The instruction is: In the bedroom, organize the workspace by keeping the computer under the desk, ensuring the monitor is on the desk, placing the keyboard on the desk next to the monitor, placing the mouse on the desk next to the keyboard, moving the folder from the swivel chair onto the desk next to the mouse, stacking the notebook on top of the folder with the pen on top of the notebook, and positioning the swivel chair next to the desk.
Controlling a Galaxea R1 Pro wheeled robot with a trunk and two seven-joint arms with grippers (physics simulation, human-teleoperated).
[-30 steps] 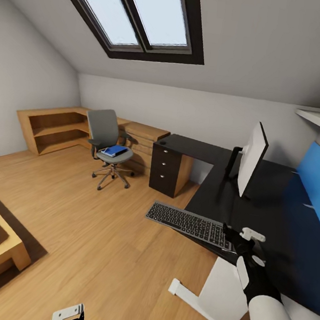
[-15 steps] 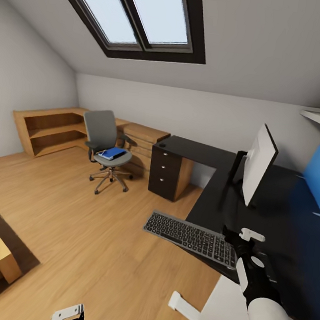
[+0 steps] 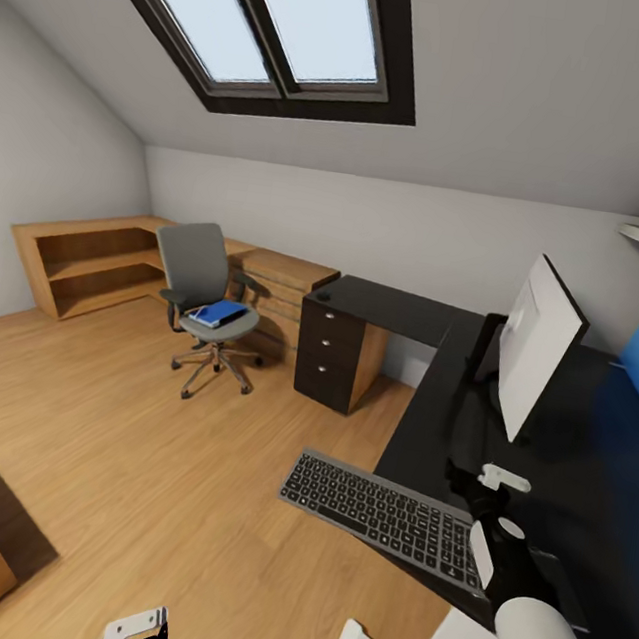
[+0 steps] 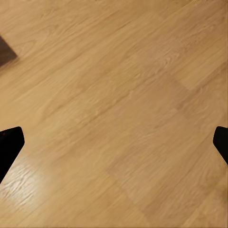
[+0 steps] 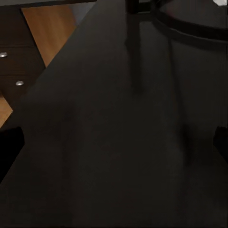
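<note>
Since the whole view has slid over in the last second (that's the head camera moving, not the furniture), the desk corner and monitor now sit bigger and closer. Nothing looks shifted on its own, so I'd guess the robot is just lining up on the desk.

Left to right: the left gripper hangs over bare wood floor, fingers spread wide, holding nothing. Further back, the swivel chair is well apart from the desk, with the blue folder lying on its seat, so that part isn't done.

Next is the keyboard, keys up. Its long axis runs across the desk's front edge, so the left end pokes out over the floor while the right end lies on the black top, under the right arm. It needs pulling fully on, next to the monitor.

The right gripper hovers just above the desk past the keyboard, fingers apart, nothing between them. The monitor stands upright on the desk, white back towards us.
</note>
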